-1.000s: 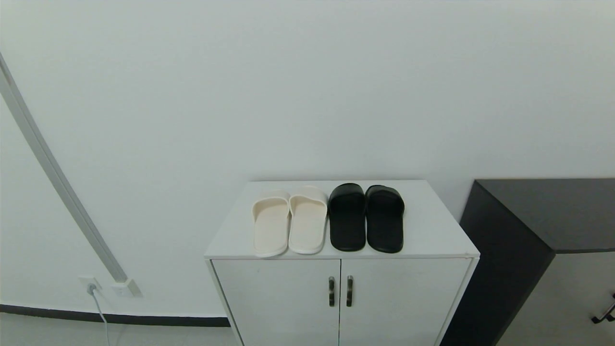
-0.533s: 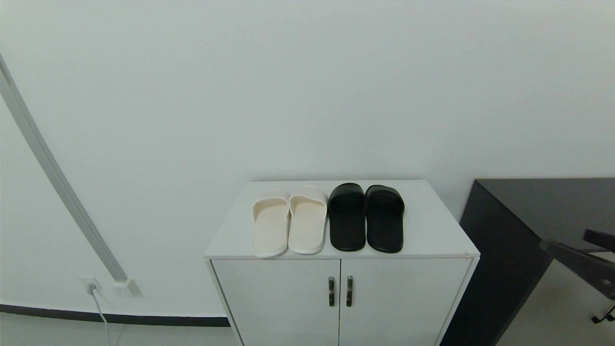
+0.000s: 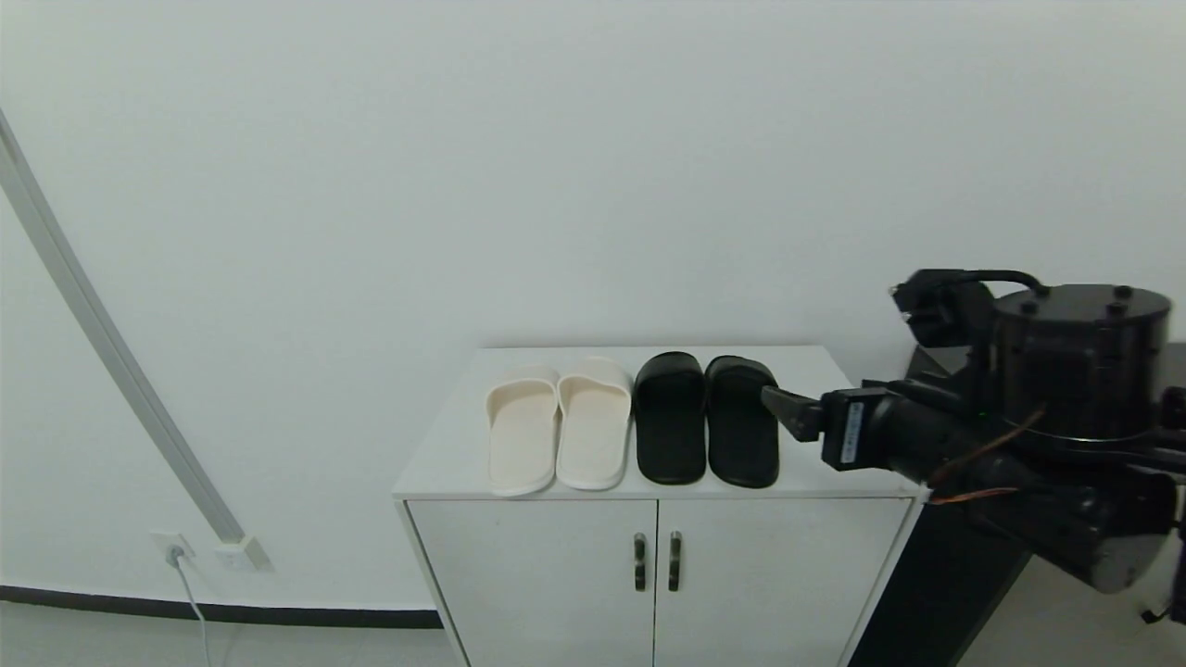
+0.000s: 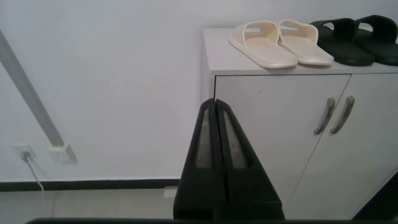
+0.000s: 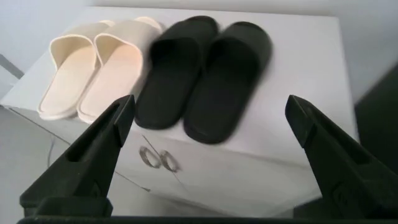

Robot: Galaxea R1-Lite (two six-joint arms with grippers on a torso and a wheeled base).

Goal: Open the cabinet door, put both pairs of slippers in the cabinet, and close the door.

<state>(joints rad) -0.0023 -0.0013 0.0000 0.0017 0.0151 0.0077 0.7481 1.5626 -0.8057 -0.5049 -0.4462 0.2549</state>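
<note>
Cabinet (image 3: 537, 584) doors both shut. The 2 handles (image 3: 639, 561) are upright bars side by side at the centre seam, just under the top. Nothing stowed yet: on the top sit the cream slippers (image 3: 593, 431) to robot's left and the black slippers (image 3: 670, 421) to its right. The pairs are close together, all 4 w/ long axis front-to-back, strap ends to the wall, heels near the front edge. R gripper (image 3: 786, 409) is up at approx top height on the cabinet's right side, near the outer black slipper. Can't tell if it's over the top or short of the front edge. Its fingers (image 5: 93, 155) are spread wide, nothing btw them. L gripper (image 4: 215, 109) is pinched closed on nothing. Judging by its wrist view it sits low, approx door height, off the cabinet's left side. Step in hand, prob.: opening a door. What matters: the handles lie down & to the robot's left of the R gripper, so it'd have to drop in front of the doors. Handle axis is vertical, so jaws should straddle it sideways. L gripper is farther off and must open first.
</note>
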